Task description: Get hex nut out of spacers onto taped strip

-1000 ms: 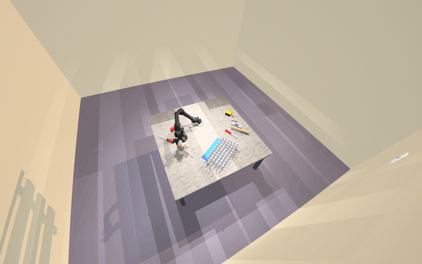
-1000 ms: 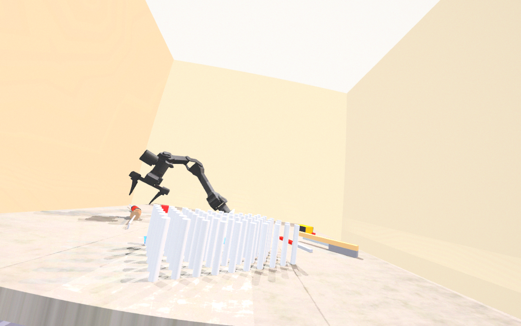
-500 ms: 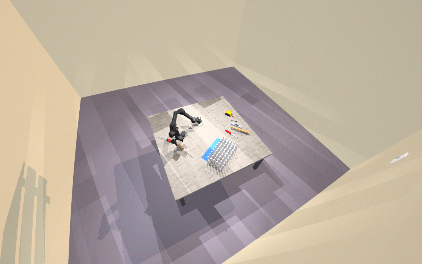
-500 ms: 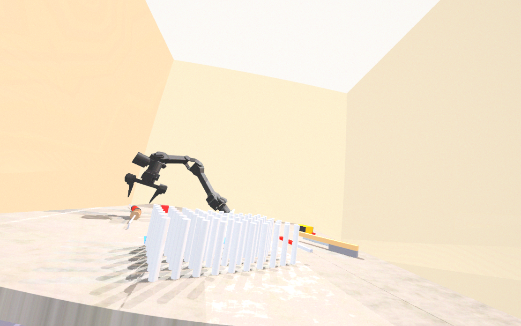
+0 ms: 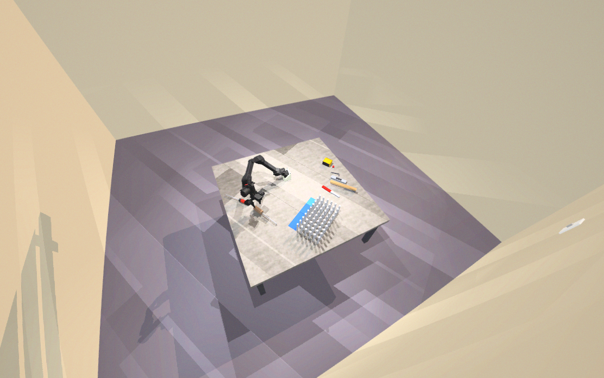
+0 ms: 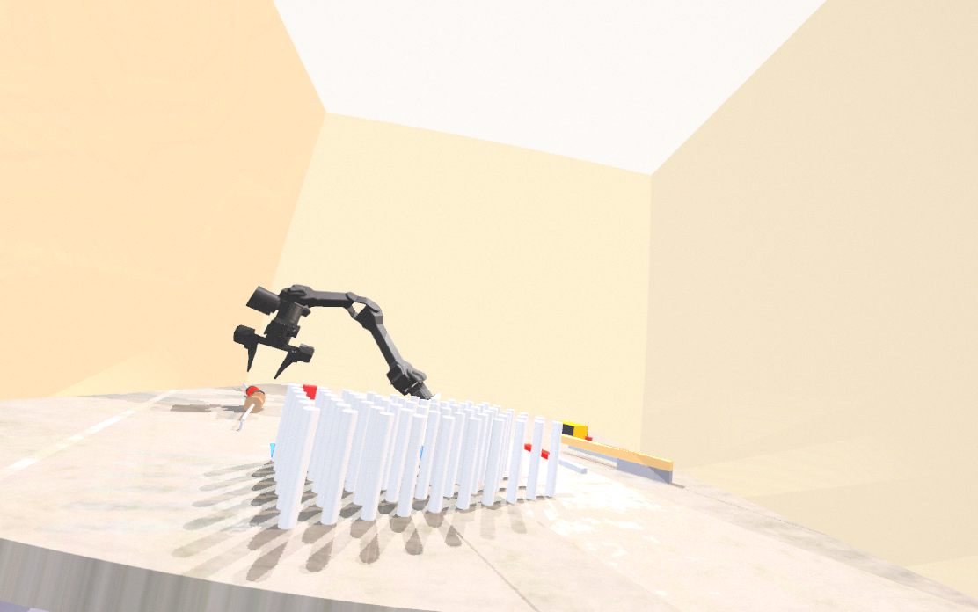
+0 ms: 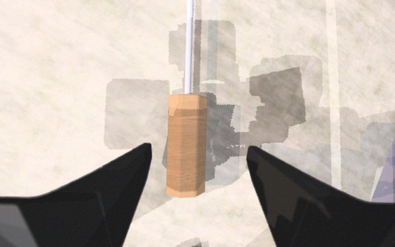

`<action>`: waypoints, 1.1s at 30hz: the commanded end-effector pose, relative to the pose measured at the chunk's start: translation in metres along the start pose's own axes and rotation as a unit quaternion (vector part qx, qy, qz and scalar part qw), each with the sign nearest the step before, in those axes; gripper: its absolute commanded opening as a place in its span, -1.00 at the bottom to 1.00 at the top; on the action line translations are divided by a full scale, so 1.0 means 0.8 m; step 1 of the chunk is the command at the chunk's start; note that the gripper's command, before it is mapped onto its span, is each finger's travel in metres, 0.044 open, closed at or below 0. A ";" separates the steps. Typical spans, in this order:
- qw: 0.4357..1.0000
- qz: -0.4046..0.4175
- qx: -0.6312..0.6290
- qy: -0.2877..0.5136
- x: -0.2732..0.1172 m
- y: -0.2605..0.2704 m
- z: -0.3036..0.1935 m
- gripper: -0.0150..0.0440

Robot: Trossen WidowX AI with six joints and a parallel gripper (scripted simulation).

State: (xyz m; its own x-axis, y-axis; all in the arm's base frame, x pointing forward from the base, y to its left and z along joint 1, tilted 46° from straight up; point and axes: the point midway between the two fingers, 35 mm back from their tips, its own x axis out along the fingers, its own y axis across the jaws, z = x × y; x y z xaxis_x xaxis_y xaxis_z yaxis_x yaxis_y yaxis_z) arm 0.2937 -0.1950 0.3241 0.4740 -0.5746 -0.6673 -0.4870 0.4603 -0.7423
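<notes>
My gripper (image 5: 257,203) (image 6: 263,373) (image 7: 199,150) is open and empty, above the wooden handle. The wooden-handled tool (image 5: 258,209) (image 6: 253,402) (image 7: 186,145) lies on the table; its thin metal shaft points away from my fingers in the wrist view. The handle shows between the fingertips there, nearer the left one, with gaps on both sides. A red-handled tool (image 5: 242,200) (image 6: 253,391) lies behind it, near the table's edge. Several pale spacers (image 5: 317,219) (image 6: 370,469) stand upright beside the blue taped strip (image 5: 300,216) (image 6: 272,449). The nut cannot be seen.
Across the table lie a yellow and black block (image 5: 327,162) (image 6: 575,430), a long wooden bar (image 5: 343,186) (image 6: 627,453), a grey tool (image 5: 338,178) and a red and white tool (image 5: 326,189). A red block (image 6: 310,390) shows behind the spacers in the exterior view.
</notes>
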 end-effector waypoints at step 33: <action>1.000 0.003 -0.001 0.000 0.055 0.007 -0.022 0.46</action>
State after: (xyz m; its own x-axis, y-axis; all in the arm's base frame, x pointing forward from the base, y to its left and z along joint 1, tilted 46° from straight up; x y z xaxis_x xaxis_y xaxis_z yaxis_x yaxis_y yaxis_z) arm 0.2977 -0.2252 0.3002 0.4788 -0.5779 -0.6609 -0.4793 0.4586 -0.7483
